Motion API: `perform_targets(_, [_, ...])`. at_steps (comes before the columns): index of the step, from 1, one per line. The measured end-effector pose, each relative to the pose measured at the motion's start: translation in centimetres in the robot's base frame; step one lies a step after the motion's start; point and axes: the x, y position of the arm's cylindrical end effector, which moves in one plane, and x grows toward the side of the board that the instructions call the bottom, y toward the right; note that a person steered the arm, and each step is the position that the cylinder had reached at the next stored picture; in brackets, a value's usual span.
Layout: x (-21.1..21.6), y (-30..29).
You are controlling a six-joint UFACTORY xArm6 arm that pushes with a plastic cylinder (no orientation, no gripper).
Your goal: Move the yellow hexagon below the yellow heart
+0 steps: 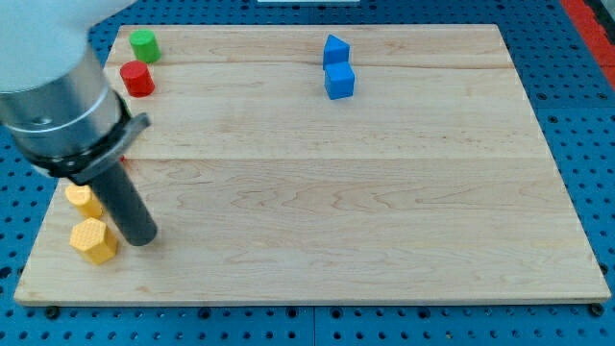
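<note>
The yellow hexagon (pixel 93 240) lies near the board's bottom left corner. A second yellow block (pixel 83 199), most likely the yellow heart, sits just above it, partly hidden behind the arm. My tip (pixel 140 235) rests on the board just right of the yellow hexagon, close to it or touching it. The rod slants up to the view's left into the large grey arm body (pixel 58 96).
A green cylinder (pixel 144 44) and a red cylinder (pixel 137 78) stand at the top left. Two blue blocks (pixel 336 50) (pixel 339 82) stand together at the top middle. The wooden board (pixel 384 192) lies on a blue perforated table.
</note>
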Motion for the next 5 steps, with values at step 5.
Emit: perform_targets(5, [-13.6,23.7])
